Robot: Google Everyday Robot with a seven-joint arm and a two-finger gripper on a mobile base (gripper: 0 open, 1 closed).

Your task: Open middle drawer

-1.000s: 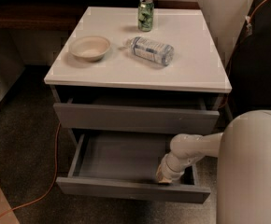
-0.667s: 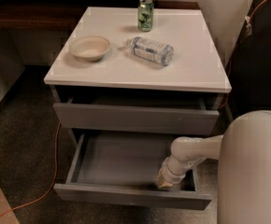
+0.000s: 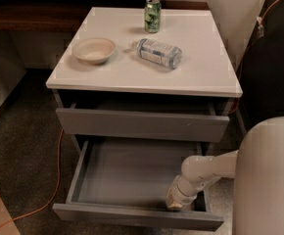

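The middle drawer [image 3: 132,217] is pulled far out of the grey cabinet toward me. Its plain grey inside [image 3: 132,173] lies bare. My gripper [image 3: 175,203] reaches down inside the drawer at its front right corner, right behind the drawer front. The pale arm [image 3: 208,168] runs from it up to the right, over the drawer's right side. The tip of the gripper is in view just behind the front panel.
The top drawer front [image 3: 142,125] stands slightly out under the white top [image 3: 201,77]. On the top are a green can [image 3: 152,15], a lying water bottle [image 3: 157,53] and a pale bowl [image 3: 94,50]. An orange cable [image 3: 59,170] trails on the carpet at left. My white body [image 3: 269,180] fills the lower right.
The middle drawer has slid further out toward me, and the gripper and arm have moved forward with its front.
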